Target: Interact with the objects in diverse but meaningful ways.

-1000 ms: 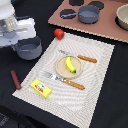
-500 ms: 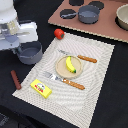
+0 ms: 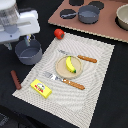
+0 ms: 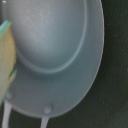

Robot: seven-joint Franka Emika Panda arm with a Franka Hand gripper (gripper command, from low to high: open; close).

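**Gripper hangs over the pot off the mat's corner**

The gripper (image 3: 31, 39) sits low above the grey pot (image 3: 28, 52), which stands on the dark table just beside the mat (image 3: 95, 70), at the exterior view's left; the fingers seem to reach the pot's rim on its far side, though whether they touch it I cannot tell; they stand well open and are still opening, and the wrist view shows only the pot's bowl (image 4: 55, 35) filling the frame, with a rivet (image 4: 47, 108) near the rim. So the pot lies straight below the fingers; its round body offers no long axis, and the rim is the likely hold. The tomato (image 3: 59, 33) lies near, toward the right; the sausage (image 3: 15, 79) nearer the camera; banana (image 3: 70, 64) on the plate (image 3: 62, 73); block (image 3: 41, 88) at the mat's near corner; the pan (image 3: 88, 13) well apart.
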